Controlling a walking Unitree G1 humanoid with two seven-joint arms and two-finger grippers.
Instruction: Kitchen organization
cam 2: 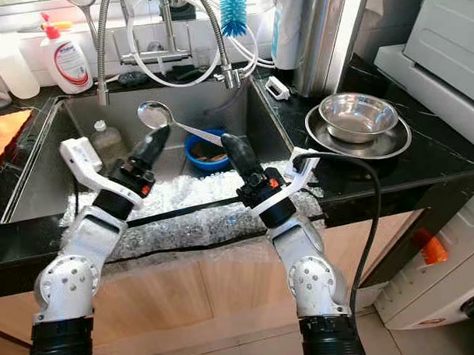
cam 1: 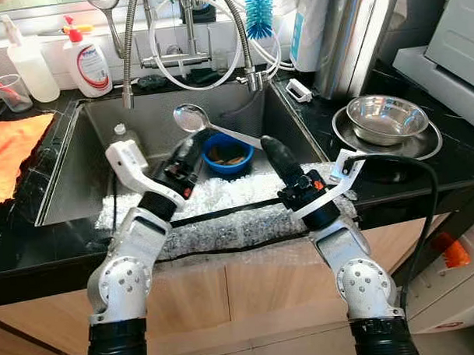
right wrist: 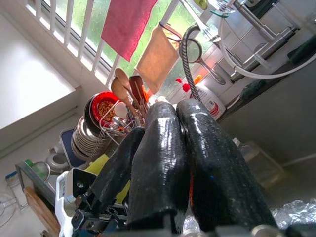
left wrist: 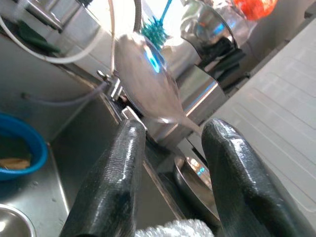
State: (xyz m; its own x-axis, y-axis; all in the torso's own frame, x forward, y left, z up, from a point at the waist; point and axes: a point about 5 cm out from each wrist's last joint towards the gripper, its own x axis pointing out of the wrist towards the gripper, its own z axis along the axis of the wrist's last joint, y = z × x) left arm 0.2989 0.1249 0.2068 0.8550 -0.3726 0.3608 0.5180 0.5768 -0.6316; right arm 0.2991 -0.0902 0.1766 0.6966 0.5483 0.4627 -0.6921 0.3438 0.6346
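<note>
- Two grippers reach over the sink (cam 1: 81, 183), whose front edge is draped in bubble wrap (cam 1: 222, 201).
- Right gripper (cam 1: 265, 148) only touches the handle of a spoon (cam 1: 190, 117), fingers pressed together.
- Spoon bowl is raised above the blue bowl (cam 1: 228, 155) inside the sink.
- Left gripper (cam 1: 195, 140) sits just below the spoon bowl, fingers (left wrist: 111, 182) parted; contact seems unlikely, though it is hard to judge.
</note>
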